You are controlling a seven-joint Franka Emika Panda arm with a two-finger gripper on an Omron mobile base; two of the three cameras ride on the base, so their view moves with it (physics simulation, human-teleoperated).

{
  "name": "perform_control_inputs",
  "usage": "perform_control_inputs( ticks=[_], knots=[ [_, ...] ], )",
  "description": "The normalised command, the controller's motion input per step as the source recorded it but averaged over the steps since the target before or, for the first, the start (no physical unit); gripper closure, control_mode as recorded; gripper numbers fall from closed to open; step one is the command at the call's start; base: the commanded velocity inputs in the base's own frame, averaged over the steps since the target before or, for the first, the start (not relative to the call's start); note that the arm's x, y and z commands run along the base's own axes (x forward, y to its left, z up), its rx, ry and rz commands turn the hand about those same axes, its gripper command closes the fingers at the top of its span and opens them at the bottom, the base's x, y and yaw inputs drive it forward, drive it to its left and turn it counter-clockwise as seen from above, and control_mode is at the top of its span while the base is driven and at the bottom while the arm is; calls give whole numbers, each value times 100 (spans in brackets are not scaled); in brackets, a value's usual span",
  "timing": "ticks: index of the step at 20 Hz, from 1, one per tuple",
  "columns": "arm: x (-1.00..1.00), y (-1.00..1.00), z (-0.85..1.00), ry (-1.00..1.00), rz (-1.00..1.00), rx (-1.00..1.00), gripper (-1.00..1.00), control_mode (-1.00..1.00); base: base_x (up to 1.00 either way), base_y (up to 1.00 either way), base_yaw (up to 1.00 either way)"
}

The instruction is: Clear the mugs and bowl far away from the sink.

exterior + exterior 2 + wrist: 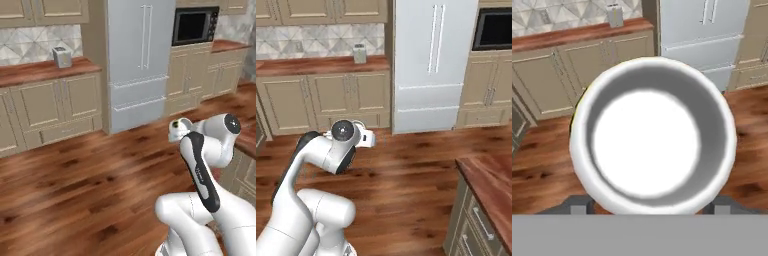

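Observation:
The white mug (647,140) faces the hand view with its open mouth, wide and round. It hangs in the air over the wooden floor. My gripper (649,206) is shut on it, one dark fingertip (577,205) at each side of its rim. In the left base view the gripper (176,129) with the mug (175,125) sits at the end of the folded arm, mid-right. The right base view has the mug (367,136) beside the arm's upper joint. The bowl and the sink are out of view.
A steel fridge (431,65) stands straight ahead, with cream cabinets and a wood counter (321,65) to its left carrying a toaster (359,53). A built-in microwave (195,26) is to the right. A counter corner (488,182) juts in at right. Wooden floor (85,175) lies between.

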Motion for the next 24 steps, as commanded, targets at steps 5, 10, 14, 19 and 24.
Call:
perform_control_inputs(
  ticks=[5, 10, 14, 19, 24],
  knots=[
    [0, 0, 0, 0, 0, 0, 100, 100, 7, 0, 97],
    [0, 0, 0, 0, 0, 0, 100, 100, 37, 0, 90],
    [0, 0, 0, 0, 0, 0, 100, 100, 35, 0, 90],
    [0, 0, 0, 0, 0, 0, 100, 100, 22, 0, 91],
    [0, 0, 0, 0, 0, 0, 100, 100, 0, 0, 93]
  ],
)
